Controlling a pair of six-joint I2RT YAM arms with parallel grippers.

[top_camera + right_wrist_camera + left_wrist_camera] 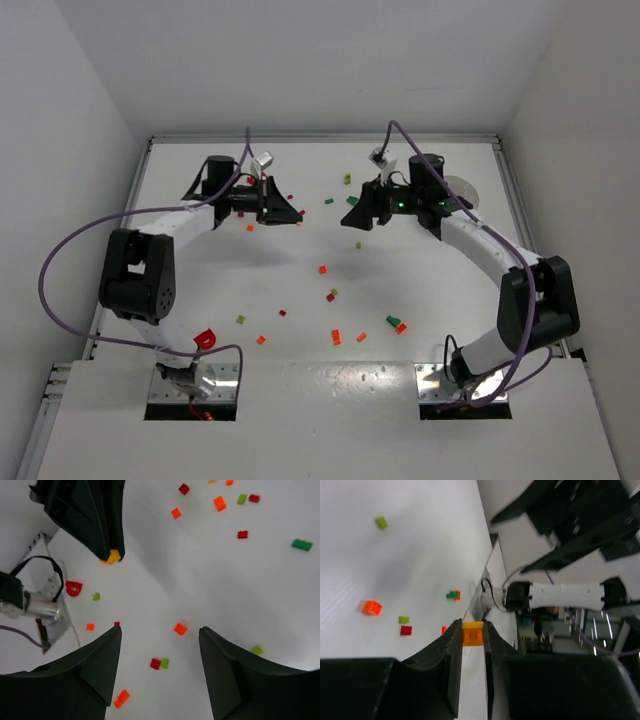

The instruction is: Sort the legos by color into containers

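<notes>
My left gripper (290,213) hangs above the middle of the table, shut on a small orange lego (473,633) pinched at its fingertips. The right wrist view shows that same lego (112,556) from the other side. My right gripper (357,215) faces it from the right and stands open (160,630) with nothing between its fingers. Loose legos lie scattered on the white table: orange (323,269), red (330,297), green (241,320). The round white dish (466,188) shows only as a sliver behind the right arm, its containers hidden.
More legos lie near the front: orange ones (336,337), a green and orange pair (397,324). Green ones (347,179) sit at the back. A red part (205,340) sits by the left arm's base. White walls close in the table.
</notes>
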